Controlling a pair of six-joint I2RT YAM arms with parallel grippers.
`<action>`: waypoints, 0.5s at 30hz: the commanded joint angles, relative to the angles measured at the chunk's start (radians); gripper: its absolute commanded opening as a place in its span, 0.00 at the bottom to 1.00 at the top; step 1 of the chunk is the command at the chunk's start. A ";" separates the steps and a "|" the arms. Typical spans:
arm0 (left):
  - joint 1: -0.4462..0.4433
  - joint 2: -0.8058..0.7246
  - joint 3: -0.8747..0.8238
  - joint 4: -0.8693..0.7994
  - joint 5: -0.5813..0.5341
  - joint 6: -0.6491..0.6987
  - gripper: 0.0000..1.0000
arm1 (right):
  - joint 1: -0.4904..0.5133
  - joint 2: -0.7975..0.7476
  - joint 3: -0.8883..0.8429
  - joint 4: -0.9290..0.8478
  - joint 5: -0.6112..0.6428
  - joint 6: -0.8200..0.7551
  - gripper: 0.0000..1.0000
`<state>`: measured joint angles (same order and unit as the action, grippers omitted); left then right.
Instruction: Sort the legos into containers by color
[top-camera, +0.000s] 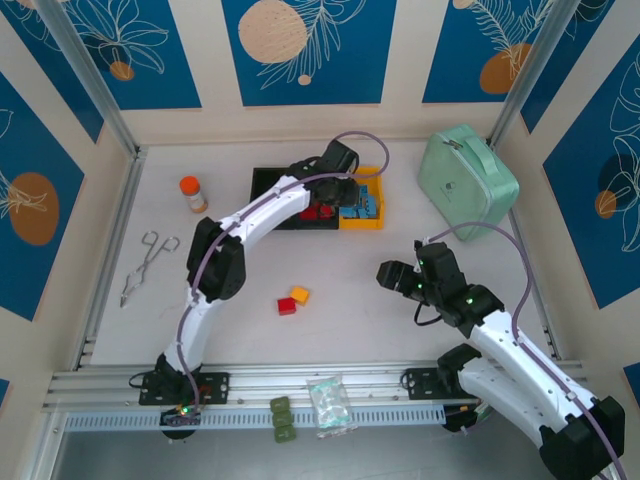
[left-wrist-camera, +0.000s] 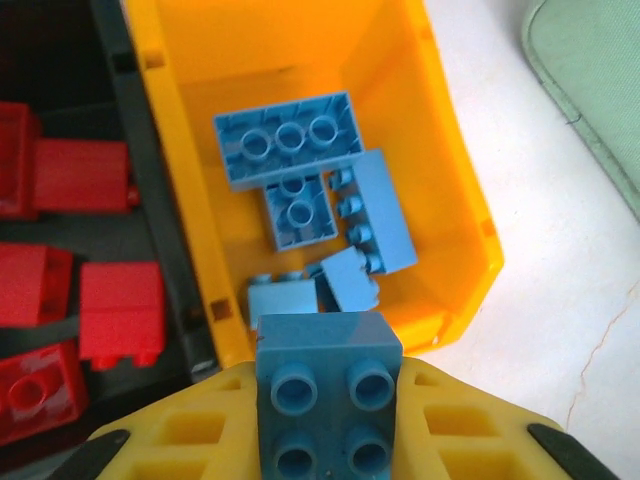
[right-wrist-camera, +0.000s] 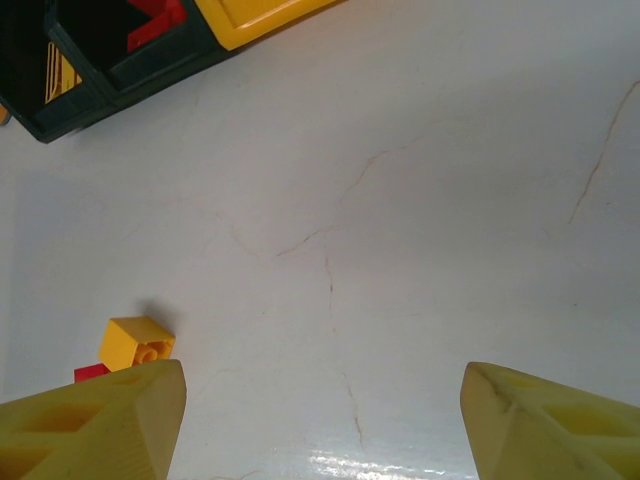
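Leftmost black bin (top-camera: 266, 183): we can't make out its contents. In front of it on the counter (top-camera: 350, 335) a loose red brick (top-camera: 287, 307) and yellow brick (top-camera: 299, 295) sit side by side, unsorted. The middle black bin (left-wrist-camera: 140, 170) holds several red bricks (left-wrist-camera: 120, 310). The yellow-orange bin (left-wrist-camera: 440, 120) holds several blue bricks (left-wrist-camera: 290, 140). The left hand (left-wrist-camera: 328, 425) hangs over that bin's near end, pinching a blue brick (left-wrist-camera: 328, 370) that is not yet dropped. The right hand (right-wrist-camera: 320, 400) is spread and empty, held above bare counter well to the right of the loose pair. We judge the sort nearly done: left are this blue drop, then the red and the yellow.
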<state>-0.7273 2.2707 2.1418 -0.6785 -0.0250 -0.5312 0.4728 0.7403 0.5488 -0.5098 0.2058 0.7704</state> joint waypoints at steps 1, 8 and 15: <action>-0.011 0.071 0.099 -0.018 0.046 0.037 0.28 | -0.016 -0.011 0.017 -0.007 -0.015 -0.003 0.73; -0.011 0.189 0.244 -0.012 0.080 0.068 0.29 | -0.026 -0.043 -0.001 -0.024 -0.023 0.010 0.73; -0.008 0.254 0.353 -0.062 0.046 0.098 0.41 | -0.033 -0.046 -0.008 -0.025 -0.042 0.016 0.73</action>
<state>-0.7292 2.5175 2.4470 -0.7052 0.0257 -0.4614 0.4446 0.7036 0.5488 -0.5182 0.1898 0.7719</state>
